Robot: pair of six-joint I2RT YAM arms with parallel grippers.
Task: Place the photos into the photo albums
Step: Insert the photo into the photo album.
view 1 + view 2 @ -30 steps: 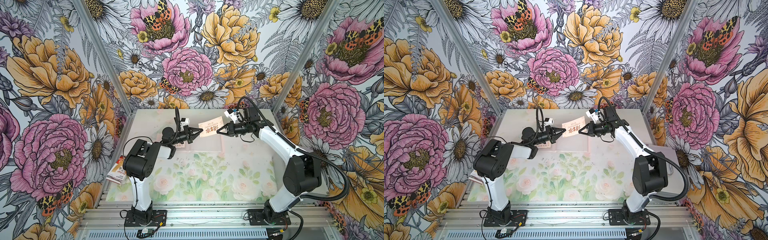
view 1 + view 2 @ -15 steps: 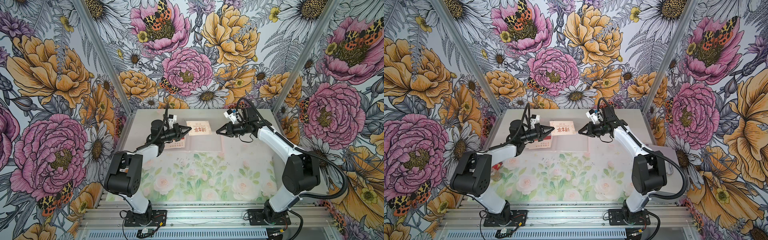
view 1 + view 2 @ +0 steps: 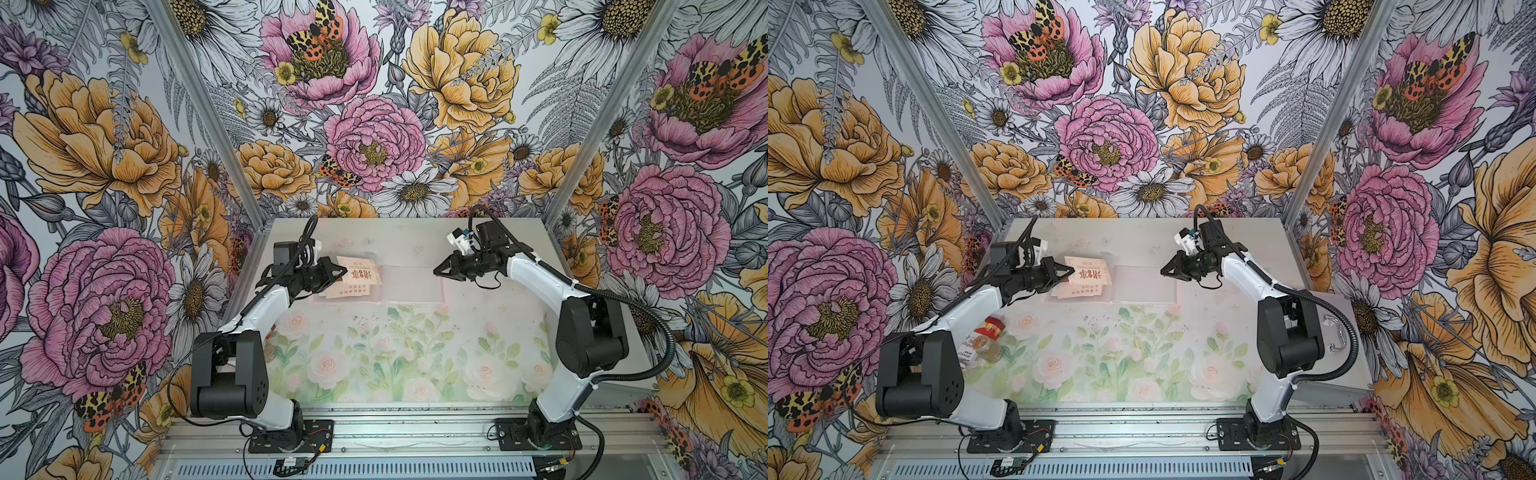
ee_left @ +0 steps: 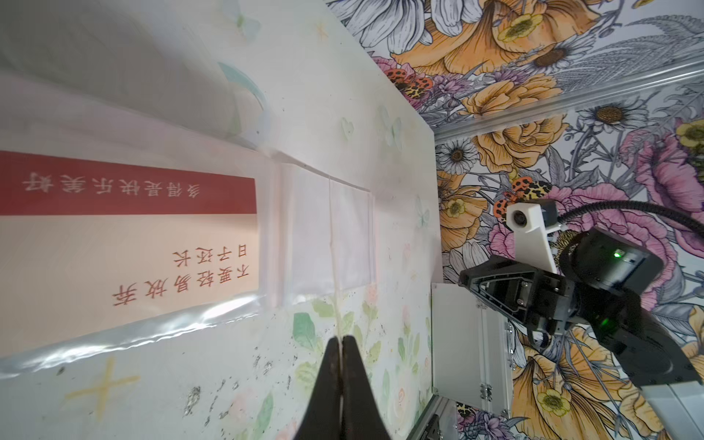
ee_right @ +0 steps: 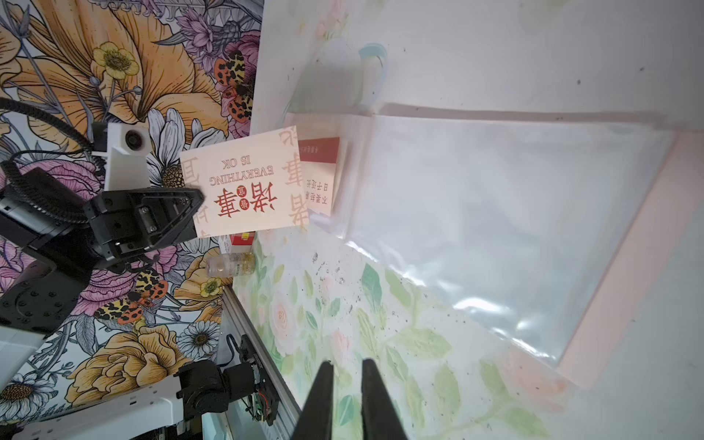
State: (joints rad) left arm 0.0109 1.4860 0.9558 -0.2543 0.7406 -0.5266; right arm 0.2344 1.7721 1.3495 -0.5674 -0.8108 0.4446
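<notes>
Over the left page of the album [image 3: 411, 283], the left gripper [image 3: 343, 272] is clamped on one short edge of a card [image 3: 362, 272] and holds it face up. Whether the free edge touches the page I cannot tell. Across the album, the right gripper [image 3: 437, 272] hovers just beside the right page, its jaws a slit apart and empty.

The step in hand looks like feeding this card into a sleeve [image 5: 495, 228]. Next, the card's leading edge should drop to the sleeve mouth and slide in flat. The right gripper may need to pin the film or lift its lip. The views do not show where the mouth lies.

The card is thin and cream, with large red characters and "EVERYTHING IS OK". The album lies open at the far side of the tabletop [image 3: 415, 353], with glossy, wrinkled clear pages and a pink cover showing at the rim. A second card [image 4: 125, 259], red-banded over cream, already sits under the left page's film.
</notes>
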